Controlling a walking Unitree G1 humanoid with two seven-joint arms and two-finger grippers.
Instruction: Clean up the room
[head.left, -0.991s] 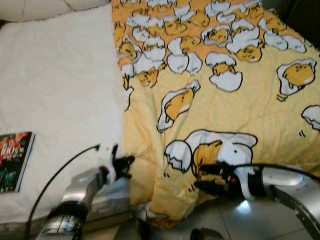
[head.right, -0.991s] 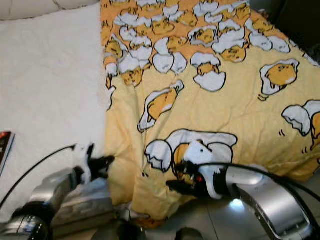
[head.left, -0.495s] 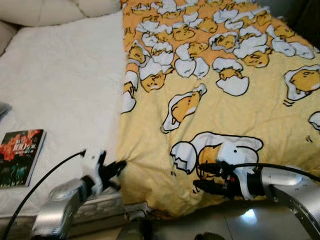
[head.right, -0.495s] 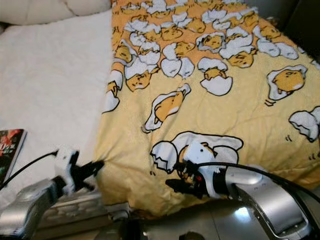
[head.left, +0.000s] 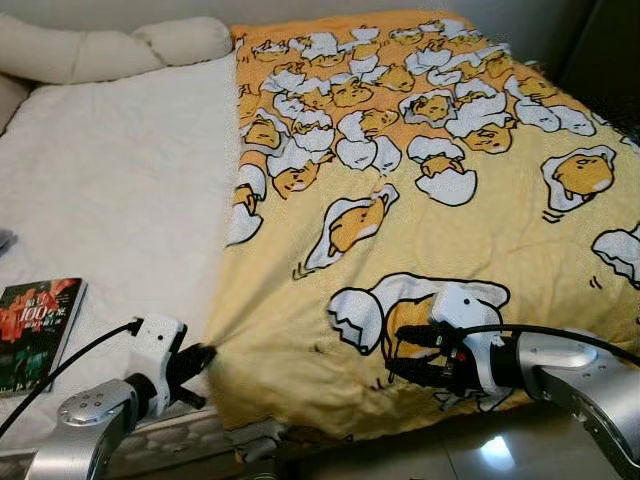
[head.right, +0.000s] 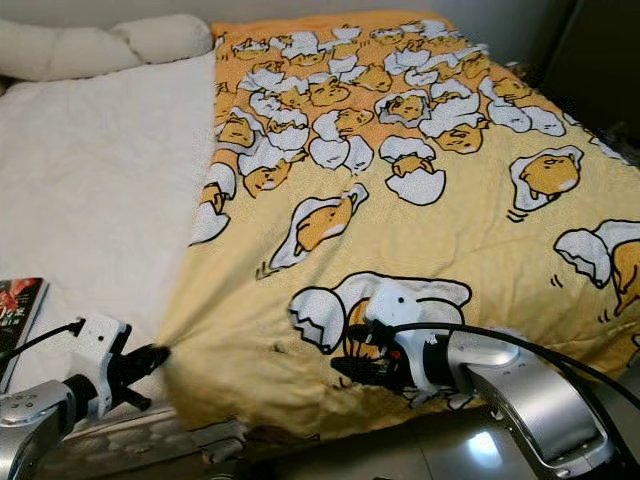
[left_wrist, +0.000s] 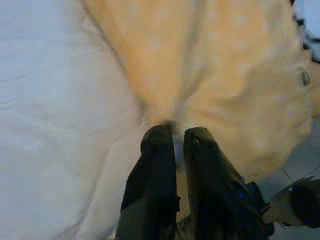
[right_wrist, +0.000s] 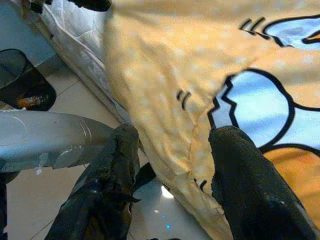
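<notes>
Blanket (head.left: 420, 190), yellow with egg cartoons, covers the right half of the bed (head.left: 110, 180) and hangs a little over the foot edge, where the left gripper works on it. The left gripper (head.left: 200, 358) has its two black fingers (left_wrist: 160, 150) pinched nearly together on the blanket's near-left corner, the cloth bunching right at the tips (a firm nip, by the look of it). The right gripper (head.left: 408, 352) sits further right along the blanket's foot edge, fingers spread wide above the cloth with nothing between them. Compared with a second ago, the left corner has been drawn out leftward and the blanket's left border lies straighter and flatter, so the spreading seems to be progressing. Left of the blanket, the white mattress is bare except for a book (head.left: 38, 322) near the foot edge; pillows (head.left: 110, 45) lie beyond the blanket's far-left corner. Pulling further left would likely run the blanket into the book.
</notes>
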